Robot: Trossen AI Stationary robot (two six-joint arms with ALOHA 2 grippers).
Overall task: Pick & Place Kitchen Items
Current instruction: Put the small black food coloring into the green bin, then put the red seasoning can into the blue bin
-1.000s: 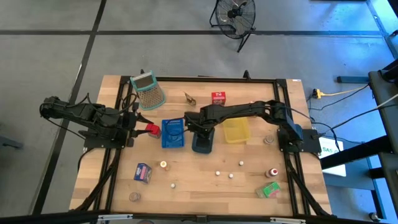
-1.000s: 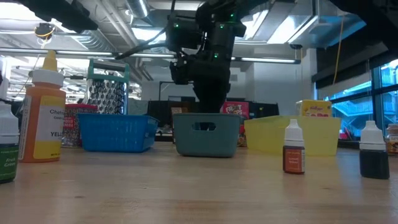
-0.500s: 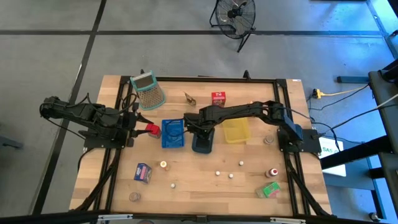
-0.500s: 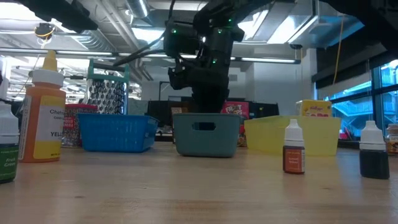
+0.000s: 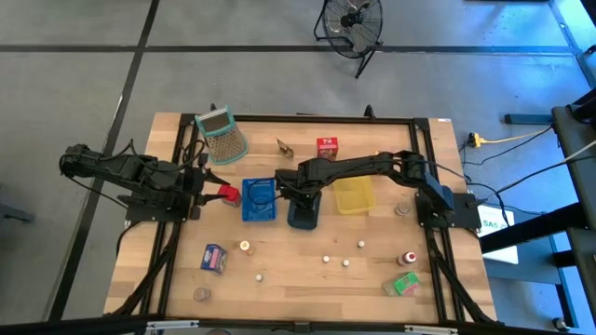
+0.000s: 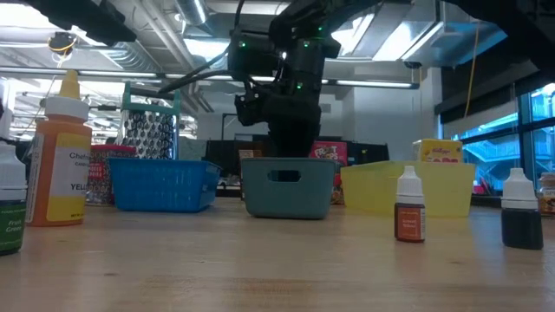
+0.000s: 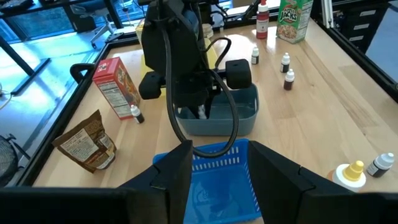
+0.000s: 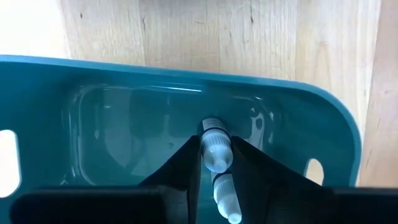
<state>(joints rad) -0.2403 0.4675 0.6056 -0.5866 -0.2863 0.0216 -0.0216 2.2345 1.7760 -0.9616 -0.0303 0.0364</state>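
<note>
The right gripper (image 8: pixel 216 163) reaches down into the grey-blue tray (image 5: pixel 304 215), which stands near the middle of the table (image 5: pixel 307 279) between the blue tray (image 5: pixel 259 200) and the yellow tray (image 5: pixel 353 195). Its fingers are pinched on a small white dropper bottle (image 8: pixel 215 152), which lies along the gap between them with its cap pointing up. In the low view this gripper reaches below the rim of the tray, and I judge that the step in hand is to put the bottle into it.

To do this well, the gripper should let go at this low height – the bottle is light and round, so from a height it may bounce or roll against the wall. The bottle is already over the middle of the tray floor, well inside the rim, so no side correction seems necessary. The fingers need to part only a little, and then the arm should rise straight up so that it does not catch the rim.

The left gripper (image 5: pixel 210 193) waits near the left edge of the table, just beside the blue tray, and holds nothing between its fingers. Other kitchen items wait along the near edge: a blue-purple carton (image 5: pixel 214 258), a green carton (image 5: pixel 403 284) and a red-capped bottle (image 5: pixel 407 258).
</note>
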